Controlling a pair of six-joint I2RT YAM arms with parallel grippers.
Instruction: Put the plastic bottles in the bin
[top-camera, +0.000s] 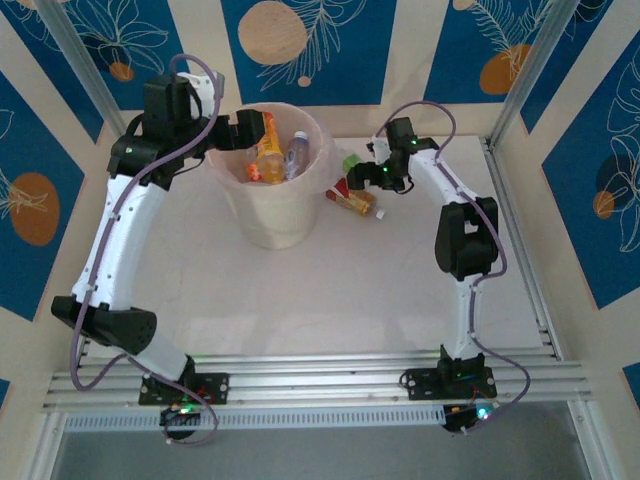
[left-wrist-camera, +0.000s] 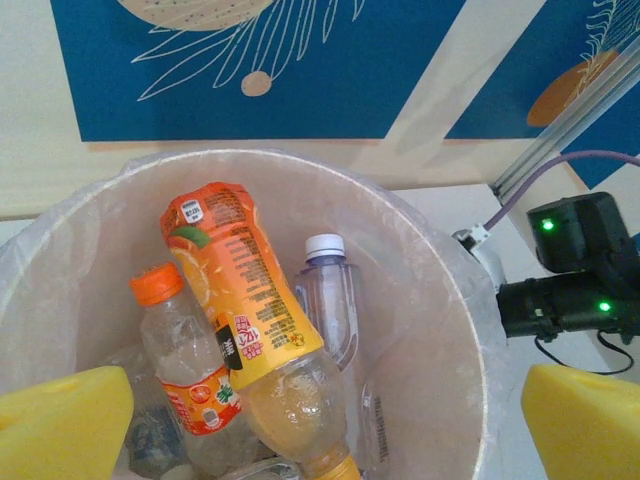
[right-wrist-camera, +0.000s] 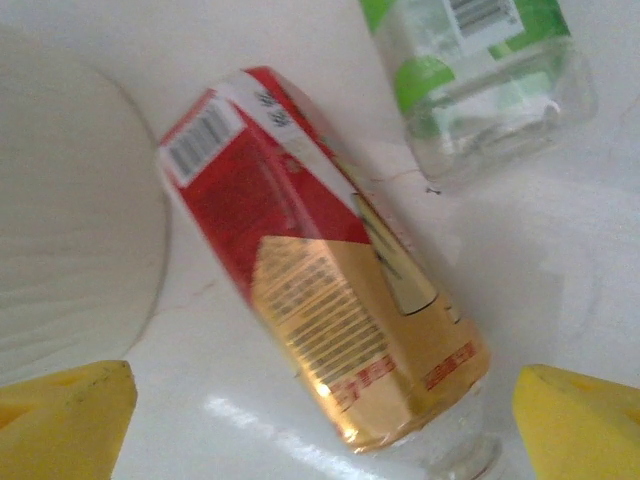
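Since the red-and-amber labelled plastic bottle (right-wrist-camera: 320, 300), lying on the white counter (top-camera: 330, 300) at 3 o'clock of the pale round translucent bin (top-camera: 275, 225), looks light, thin and slippery, the wide, empty right gripper (right-wrist-camera: 320, 425) should clasp its labelled middle. The left gripper (left-wrist-camera: 320, 420) hangs wide over the bin.

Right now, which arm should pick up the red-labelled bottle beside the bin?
Right. The right gripper, open, hangs straight over the red-labelled bottle; the left gripper is open above the bin, farther away.

One bin (top-camera: 278, 222) holds three countable bottles (top-camera: 270, 148): orange-label (left-wrist-camera: 240, 290), orange-cap (left-wrist-camera: 185, 370), white-cap (left-wrist-camera: 330, 300); more beneath, unclear. Two on the table (top-camera: 330, 300): red (right-wrist-camera: 320, 290), green (right-wrist-camera: 470, 90).
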